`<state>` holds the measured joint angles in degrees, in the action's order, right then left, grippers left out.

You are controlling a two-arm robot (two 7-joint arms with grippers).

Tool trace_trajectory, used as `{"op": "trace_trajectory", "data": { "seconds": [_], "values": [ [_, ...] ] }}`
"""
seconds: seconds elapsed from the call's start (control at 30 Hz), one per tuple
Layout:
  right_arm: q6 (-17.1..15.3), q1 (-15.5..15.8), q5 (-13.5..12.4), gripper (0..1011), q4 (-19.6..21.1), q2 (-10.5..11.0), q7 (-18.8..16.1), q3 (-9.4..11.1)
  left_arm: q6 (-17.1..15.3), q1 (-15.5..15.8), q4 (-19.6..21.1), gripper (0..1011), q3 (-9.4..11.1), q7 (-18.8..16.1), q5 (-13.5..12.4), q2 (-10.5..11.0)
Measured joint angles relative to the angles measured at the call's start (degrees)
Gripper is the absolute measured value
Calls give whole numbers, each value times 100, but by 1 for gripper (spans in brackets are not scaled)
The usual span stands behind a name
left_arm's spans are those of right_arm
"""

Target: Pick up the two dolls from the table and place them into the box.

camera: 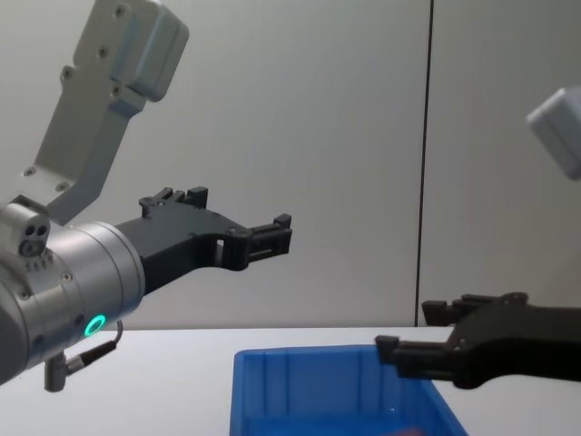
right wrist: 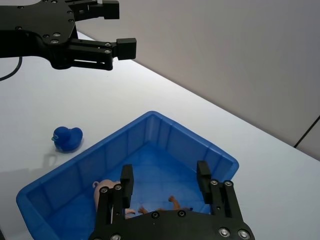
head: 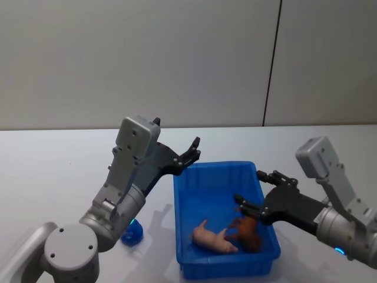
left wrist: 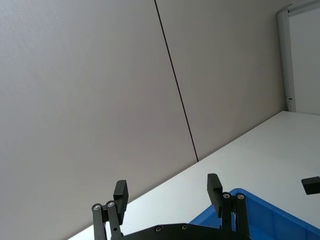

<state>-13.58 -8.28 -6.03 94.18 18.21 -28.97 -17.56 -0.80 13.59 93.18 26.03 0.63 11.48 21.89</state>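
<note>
A smooth white surface (head: 59, 159) is carrying a glossy blue plastic bin (head: 215, 168). The bin is rectangular and open-topped, with ribbed inner walls. The left gripper (head: 189, 154) is hovering above the bin's far left corner, its flat black fingers spread apart and empty. The right gripper (head: 248, 186) is hanging over the bin's right half, just above the brown doll (head: 247, 231), likewise released. Inside the bin, a smooth pink pig-shaped doll (head: 213, 237) is lying right beside the brown one. A rounded blue duck doll (head: 133, 233) is sitting on the surface just left of the bin.

Pink doll (head: 213, 237), brown doll (head: 248, 232), in box (head: 203, 188)
</note>
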Motion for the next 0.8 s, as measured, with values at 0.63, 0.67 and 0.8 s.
{"op": "trace_trajectory", "data": {
  "seconds": [0.63, 0.67, 0.8],
  "values": [
    [55, 108, -312, 1001, -14, 252, 50, 173, 0, 0, 0, 1001, 0, 0, 0, 0],
    [71, 130, -346, 1001, -4, 280, 55, 191, 0, 0, 0, 1001, 0, 0, 0, 0],
    [165, 250, -468, 1001, 38, 422, 85, 278, 0, 0, 0, 1001, 0, 0, 0, 0]
  ]
}}
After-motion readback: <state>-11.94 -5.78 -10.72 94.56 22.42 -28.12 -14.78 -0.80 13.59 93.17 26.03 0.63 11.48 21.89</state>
